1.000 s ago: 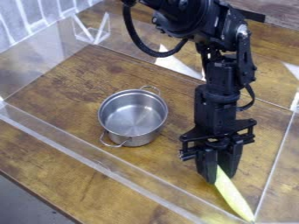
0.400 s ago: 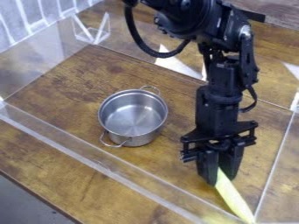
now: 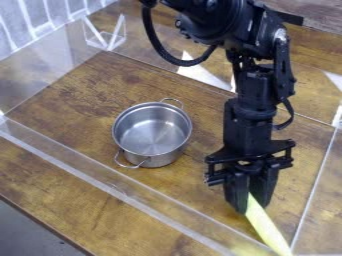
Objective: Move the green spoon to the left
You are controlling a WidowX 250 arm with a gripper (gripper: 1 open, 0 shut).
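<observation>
The green spoon (image 3: 265, 226) lies on the wooden table at the front right, its yellow-green handle running toward the lower right; its upper end is hidden under my fingers and the silver bowl does not show. My gripper (image 3: 246, 198) points straight down on that upper end, with the black fingers (image 3: 233, 185) drawn close together around the handle. Whether the spoon rests on the table or is lifted off it I cannot tell.
A round steel pot (image 3: 151, 133) with small side handles stands to the left of the gripper. Clear plastic walls (image 3: 94, 165) run along the front and left edges of the wooden table (image 3: 80, 100). The black arm rises behind the gripper.
</observation>
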